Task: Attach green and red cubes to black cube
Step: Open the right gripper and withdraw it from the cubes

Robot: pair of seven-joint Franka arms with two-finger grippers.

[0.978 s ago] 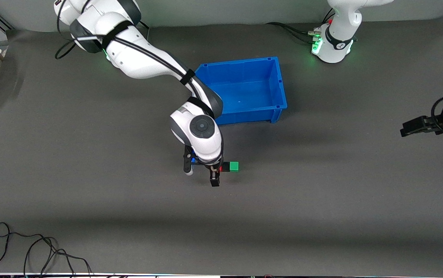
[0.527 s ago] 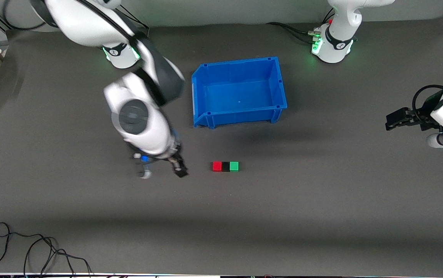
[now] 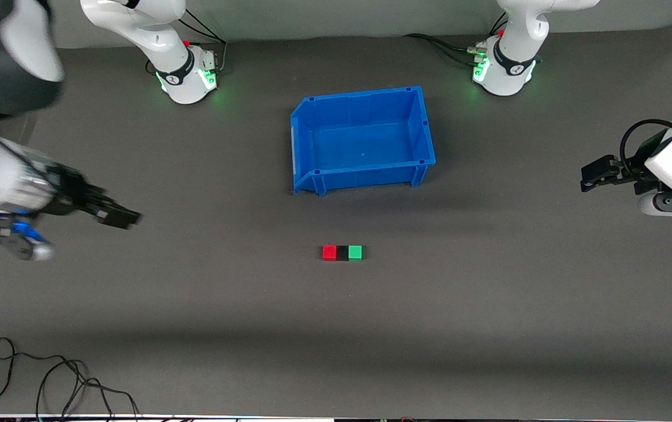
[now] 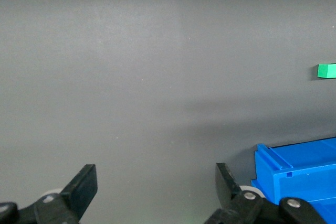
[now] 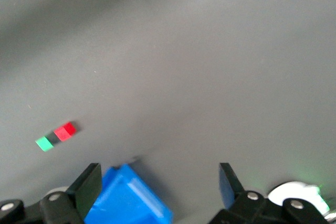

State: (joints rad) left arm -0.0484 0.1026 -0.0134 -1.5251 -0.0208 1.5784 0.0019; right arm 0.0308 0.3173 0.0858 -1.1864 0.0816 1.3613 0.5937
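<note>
The red cube (image 3: 329, 252), the black cube (image 3: 342, 252) and the green cube (image 3: 355, 252) lie touching in one row on the dark table, the black one in the middle. The row also shows in the right wrist view: the green cube (image 5: 44, 144), the black cube (image 5: 53, 138), the red cube (image 5: 65, 130). The left wrist view shows only the green cube (image 4: 326, 70). My right gripper (image 3: 120, 217) is open and empty, well away from the row toward the right arm's end. My left gripper (image 3: 590, 177) is open and empty at the left arm's end.
An empty blue bin (image 3: 359, 97) stands farther from the front camera than the cubes; it also shows in the left wrist view (image 4: 299, 174) and the right wrist view (image 5: 131, 198). Loose black cables (image 3: 48, 381) lie at the table's near edge toward the right arm's end.
My right gripper let go of the red cube beside the black one and swung away toward the right arm's end. The cubes stay in a row. My left gripper shifted slightly.
</note>
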